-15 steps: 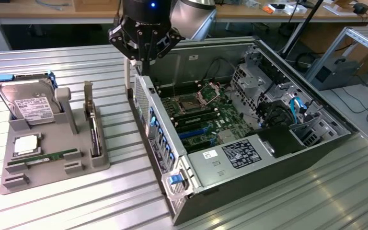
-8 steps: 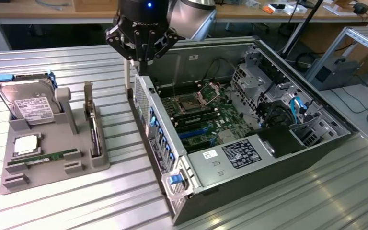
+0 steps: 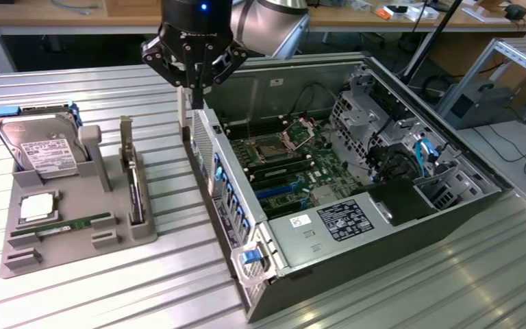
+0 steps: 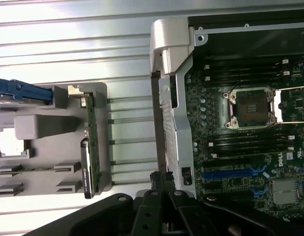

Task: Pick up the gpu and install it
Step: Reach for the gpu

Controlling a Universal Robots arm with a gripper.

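The gpu (image 3: 133, 179) stands on edge in a slot of the grey holder (image 3: 140, 236) on the exterior view's left, its silver bracket pointing up. In the wrist view the gpu (image 4: 88, 147) appears as a thin green and dark strip along the holder's (image 4: 105, 93) side. My gripper (image 3: 192, 88) hangs above the table, over the back corner of the open computer case (image 3: 244, 274), to the exterior view's right of the gpu and well above it. Its black fingers (image 4: 167, 183) are pressed together and shut, with nothing between them.
The holder also carries a silver hard drive (image 3: 39, 147), a CPU (image 3: 36, 205) and a green RAM stick (image 3: 62, 225). Inside the case lie the motherboard (image 3: 286, 164) with blue slots (image 4: 230, 173), drive cages (image 3: 364, 110) and a power supply (image 3: 331, 223). Ribbed metal table (image 3: 107, 295) surrounds everything.
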